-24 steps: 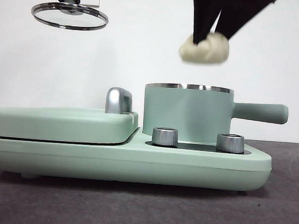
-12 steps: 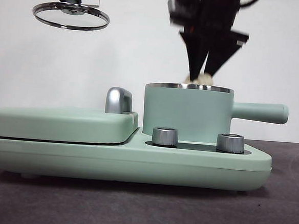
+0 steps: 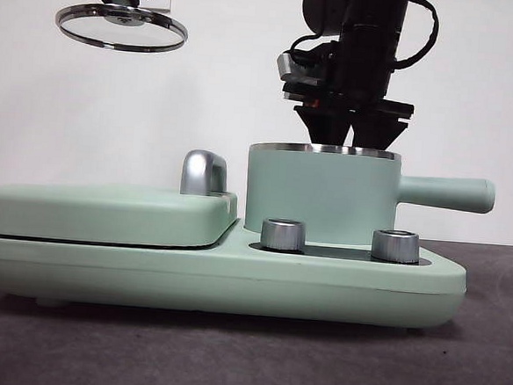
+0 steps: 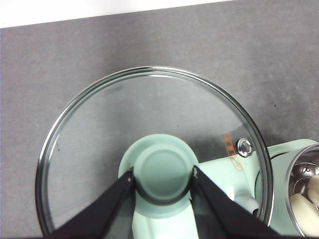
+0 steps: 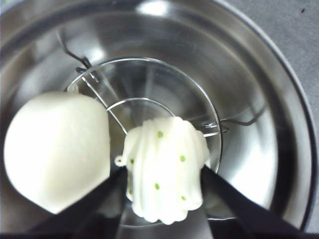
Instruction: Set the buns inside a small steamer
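The small steamer (image 3: 322, 193) stands upright on the right half of a mint-green cooker base (image 3: 216, 273), its steel rim level and its long straight handle (image 3: 446, 192) pointing out sideways, level, away from the flat griddle (image 3: 105, 213) that lies just beside it on the same base. Two chrome knobs (image 3: 283, 234) sit in front of the steamer, on the base. The right hand (image 5: 162, 199) reaches straight down into the steamer's open mouth, its black jaws dipping below the rim in the front view; in the right wrist view they are partly spread and are opening to let go of the ridged bun (image 5: 167, 169), whose ridges run lengthwise between them and whose surface carries small green specks. That bun rests over a wire rack (image 5: 149, 107) at the bottom of the steel pot. The smooth bun (image 5: 55, 149) lies inside the steamer as well, just beside the ridged one and against the pot's wall. High above the griddle, well away from the steamer, the left hand (image 4: 162, 181) pinches the green knob (image 4: 163, 174) of the glass lid (image 3: 121, 26), holding the lid level in the air. The base sits on a dark grey desk (image 3: 245, 359).
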